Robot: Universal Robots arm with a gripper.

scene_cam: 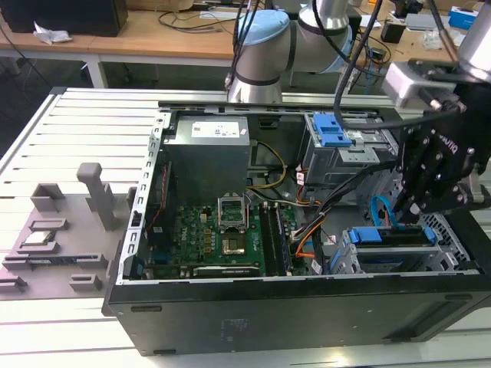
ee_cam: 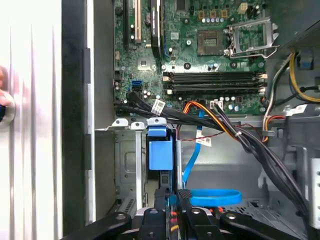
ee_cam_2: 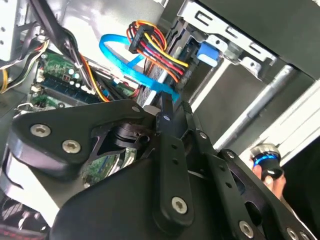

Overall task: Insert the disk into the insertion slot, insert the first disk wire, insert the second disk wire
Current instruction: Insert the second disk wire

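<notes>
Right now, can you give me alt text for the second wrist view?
The black gripper sits against the looping blue cable, just below the orange-red wire bundle and its dark plug. Behind are the green motherboard and a silver drive cage.

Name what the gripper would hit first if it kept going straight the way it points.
Probably the second disk wire: its loop lies just beyond the gripper, with the first disk wire close behind; depth is unclear.
</notes>
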